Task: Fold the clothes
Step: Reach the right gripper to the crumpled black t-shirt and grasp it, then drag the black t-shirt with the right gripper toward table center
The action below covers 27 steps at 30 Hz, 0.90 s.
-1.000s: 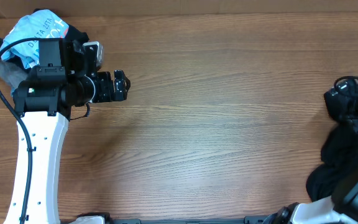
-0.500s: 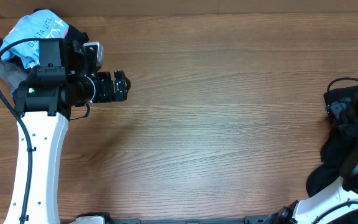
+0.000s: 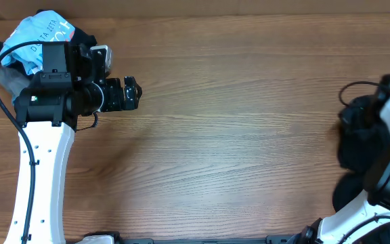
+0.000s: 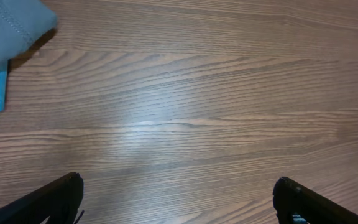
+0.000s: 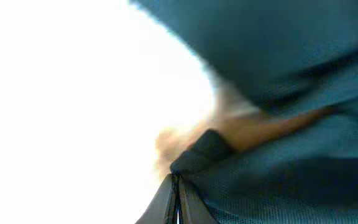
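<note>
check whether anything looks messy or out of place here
Nothing spilled or damaged. The black garment sits bunched at the table's right edge, pinched in the right tool, and a light-blue shirt lies crumpled at the far left corner.

Loads of passing room across middle of table [image 3: 249, 122]; blocked upper left by left arm [image 3: 42, 156] plus blue shirt [image 3: 32, 34], right edge by black garment [image 3: 352, 152].

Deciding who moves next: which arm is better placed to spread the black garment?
Right: right fingers shut on the black garment; left fingers open over the table, far away.
</note>
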Tool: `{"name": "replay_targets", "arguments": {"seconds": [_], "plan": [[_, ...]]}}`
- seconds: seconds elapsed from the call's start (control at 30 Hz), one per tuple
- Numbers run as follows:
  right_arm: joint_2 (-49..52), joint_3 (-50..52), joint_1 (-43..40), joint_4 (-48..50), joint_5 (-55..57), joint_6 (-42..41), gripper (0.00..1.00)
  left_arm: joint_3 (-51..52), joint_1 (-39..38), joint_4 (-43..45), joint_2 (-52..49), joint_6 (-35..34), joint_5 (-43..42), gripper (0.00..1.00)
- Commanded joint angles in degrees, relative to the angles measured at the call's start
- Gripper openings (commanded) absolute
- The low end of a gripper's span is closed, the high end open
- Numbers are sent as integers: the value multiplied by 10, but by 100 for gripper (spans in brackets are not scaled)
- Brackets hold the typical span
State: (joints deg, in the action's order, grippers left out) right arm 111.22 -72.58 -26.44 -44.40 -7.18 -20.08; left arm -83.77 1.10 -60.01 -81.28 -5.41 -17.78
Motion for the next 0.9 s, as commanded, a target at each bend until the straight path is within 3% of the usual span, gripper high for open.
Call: {"name": "replay_targets", "arguments": {"seconds": [0.0, 0.17, 0.37, 0.47, 0.5, 0.53, 0.6, 0.7, 0.87], "plan": [[-24, 1, 77, 8, -105, 52, 4, -16, -4, 3, 0, 16, 17, 100], [-32, 1, 247, 39, -176, 51, 4, -16, -4, -2, 1, 16, 70, 100], [-32, -12, 470, 55, -170, 52, 4, -32, -4, -26, 4, 16, 132, 100], [-32, -29, 561, 44, -120, 47, 13, -56, -4, -37, 4, 16, 160, 100], [-33, -35, 583, 42, -100, 35, 21, -65, -4, -40, 4, 16, 159, 100], [-33, -41, 596, 41, -85, 24, 30, -72, -4, -42, 4, 16, 158, 100], [-36, -55, 606, 32, -43, -5, 36, -86, -4, -45, 4, 16, 158, 100], [-46, -76, 579, 2, 14, -57, 57, -94, -4, -45, 4, 16, 146, 100], [-54, -96, 452, -70, 56, -126, 72, -93, -4, -53, 3, 16, 114, 100]]}}
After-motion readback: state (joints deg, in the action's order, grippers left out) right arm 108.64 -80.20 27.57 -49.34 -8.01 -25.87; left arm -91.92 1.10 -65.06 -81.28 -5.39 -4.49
